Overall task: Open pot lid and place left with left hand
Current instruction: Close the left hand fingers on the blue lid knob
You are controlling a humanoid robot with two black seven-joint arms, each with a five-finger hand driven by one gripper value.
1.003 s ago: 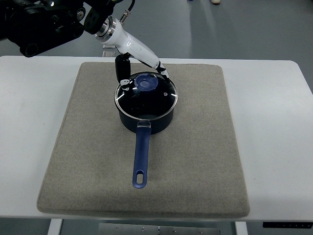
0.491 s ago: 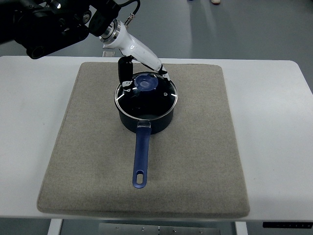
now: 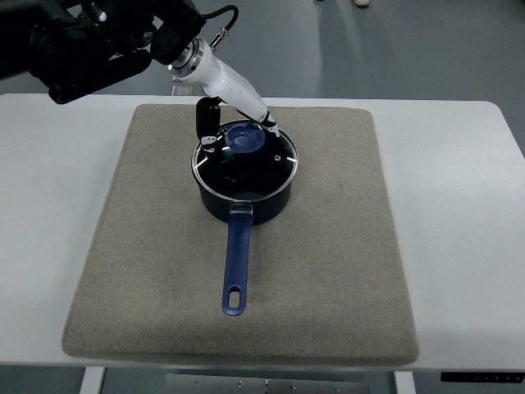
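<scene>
On the grey mat [image 3: 328, 271] the dark blue saucepan [image 3: 244, 197] sits with its glass lid [image 3: 262, 164] in place, long handle [image 3: 236, 267] pointing toward me. My left hand [image 3: 234, 131] reaches over the far rim, fingers [image 3: 207, 121] spread around the blue knob [image 3: 245, 139] and, as far as I can tell, not yet clamped on it. I judge the lid rigid, fairly heavy, smooth and breakable, so the knob is the only sound place to grip.

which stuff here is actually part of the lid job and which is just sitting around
Part of the job:
- glass lid, on the pot
- blue knob
- pot with long blue handle
- left hand, at the knob
- grey mat, bare space left of the pot

Just there:
- white table
</scene>
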